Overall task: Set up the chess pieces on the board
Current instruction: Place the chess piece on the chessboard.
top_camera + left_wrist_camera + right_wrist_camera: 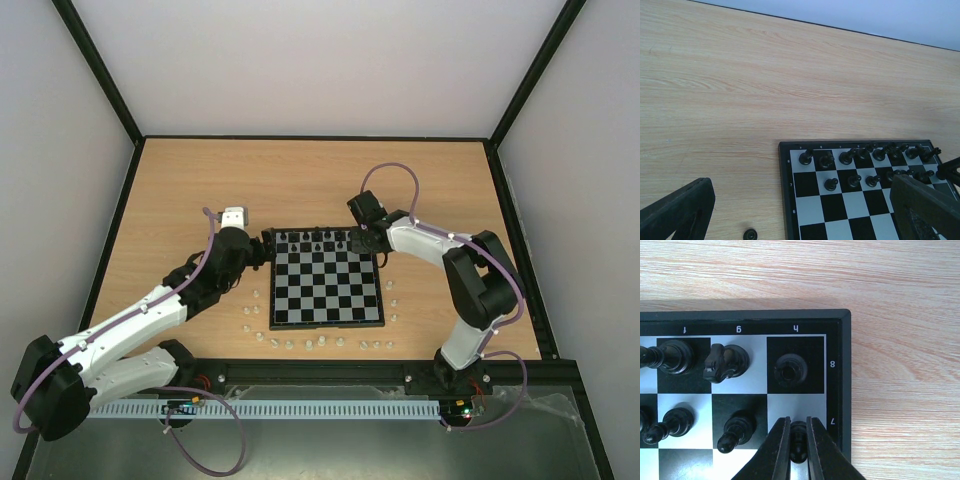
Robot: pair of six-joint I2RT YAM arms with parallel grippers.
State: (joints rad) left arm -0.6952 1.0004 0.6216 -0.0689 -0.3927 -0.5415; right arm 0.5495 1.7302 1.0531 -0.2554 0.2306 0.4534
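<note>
1. Wooden table [200, 180]: carries the whole set.
2. Chessboard [330, 300]: lies at the table centre.
3. Left gripper [800, 210]: spread wide and empty, parked off the far-left corner; fingers cropped.
4. Right gripper [798, 421]: pinched on black pawn [798, 445], apparently seating it on h7, far right; pawn base hidden.
5. Black pieces [860, 160]: stand on the far two rows.
6. Dark disc [750, 233]: on the table left of the board, kind unclear.

I'm driving a robot test cell here, lab-style and nothing like a home. Beyond my right gripper [798, 422] there's only pale wood-grain tabletop [890, 280], then a blank white back wall [320, 60]. Plain white side panels [50, 200] close in to either side of it, held in a black frame [100, 75]. Behind the gripper, back towards me, the arms are bolted to a black rail [320, 372]. A white slotted strip [300, 409] runs along it, and purple cables [395, 170] loop loose.
</note>
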